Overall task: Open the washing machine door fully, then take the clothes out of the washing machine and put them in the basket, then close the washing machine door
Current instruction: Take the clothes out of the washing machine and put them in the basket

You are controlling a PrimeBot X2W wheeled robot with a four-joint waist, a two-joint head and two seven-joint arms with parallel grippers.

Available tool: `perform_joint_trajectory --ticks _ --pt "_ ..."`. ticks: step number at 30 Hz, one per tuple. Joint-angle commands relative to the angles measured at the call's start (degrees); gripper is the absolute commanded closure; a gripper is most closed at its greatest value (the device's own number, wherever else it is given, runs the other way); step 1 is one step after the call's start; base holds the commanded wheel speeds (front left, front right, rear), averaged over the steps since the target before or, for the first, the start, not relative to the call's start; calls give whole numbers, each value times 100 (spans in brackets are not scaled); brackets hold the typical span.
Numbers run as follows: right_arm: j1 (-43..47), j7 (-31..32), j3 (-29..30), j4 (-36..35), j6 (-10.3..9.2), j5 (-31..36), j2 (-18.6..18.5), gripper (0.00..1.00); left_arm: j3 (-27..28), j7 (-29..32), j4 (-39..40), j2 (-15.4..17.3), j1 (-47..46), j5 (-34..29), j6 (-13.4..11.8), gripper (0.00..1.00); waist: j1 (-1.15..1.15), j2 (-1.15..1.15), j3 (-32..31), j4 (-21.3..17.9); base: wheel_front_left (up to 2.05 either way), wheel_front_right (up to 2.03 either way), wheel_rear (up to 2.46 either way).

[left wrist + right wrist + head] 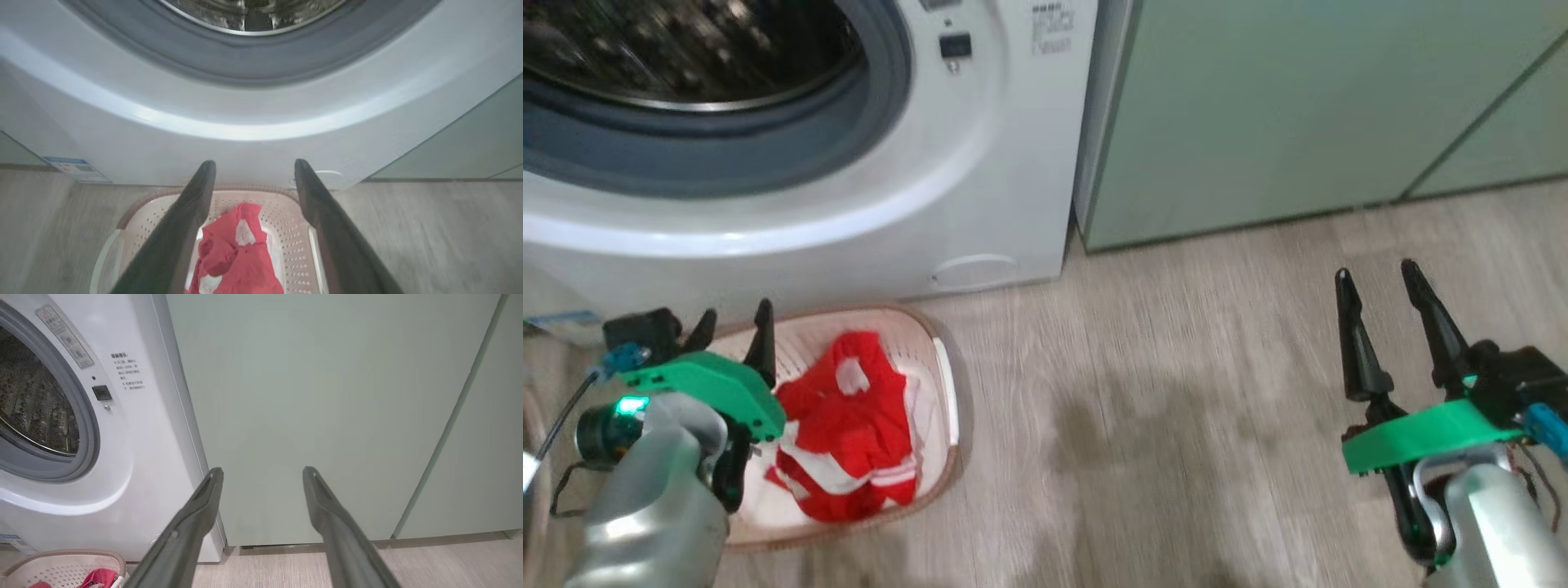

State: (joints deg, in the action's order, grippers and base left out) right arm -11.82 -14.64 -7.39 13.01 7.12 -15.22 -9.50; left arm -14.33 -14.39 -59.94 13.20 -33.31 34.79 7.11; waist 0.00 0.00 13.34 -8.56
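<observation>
Below, clothes (849, 425) in basket (907, 343), left fingers (764, 343), right fingers (1357, 343) both wide, washing machine print (127, 371) perhaps Chinese, illegible.

Crumpled red clothes (849, 433) with white stripes lie in the cream basket (913, 339), near left, just before the white washing machine (980, 163), its drum uncovered.

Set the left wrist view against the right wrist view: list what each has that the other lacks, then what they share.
Left wrist: the open left end effector. Right wrist: the open right end effector, the black latch slot and printed notices. Shared: washing machine, basket, clothes, green cabinets, floor.
</observation>
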Motion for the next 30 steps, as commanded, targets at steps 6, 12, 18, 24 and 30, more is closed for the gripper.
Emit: perform_joint_trajectory --ticks 6,12,18,24,30 --pt "277 -36 -23 -103 36 -5 -16 0 789 -60 1266 246 756 -283 30 0 0 0 -736 88 0 0 0" --pt "541 -36 100 -81 36 2 -3 0 1185 -60 2195 110 1476 -523 35 0 0 0 -1157 119 0 0 0" --pt "745 -36 177 -78 36 -13 -14 0 1515 -61 2657 85 2016 -582 36 0 0 0 -1382 120 0 0 0" --pt "864 -36 227 -86 36 -19 -4 0 1696 -61 3034 27 2297 -833 37 0 0 0 -1462 150 0 0 0" --pt "876 -36 233 -104 36 -5 -36 0 1716 -61 3118 -9 2338 -1061 37 0 0 0 -1494 203 0 0 0"
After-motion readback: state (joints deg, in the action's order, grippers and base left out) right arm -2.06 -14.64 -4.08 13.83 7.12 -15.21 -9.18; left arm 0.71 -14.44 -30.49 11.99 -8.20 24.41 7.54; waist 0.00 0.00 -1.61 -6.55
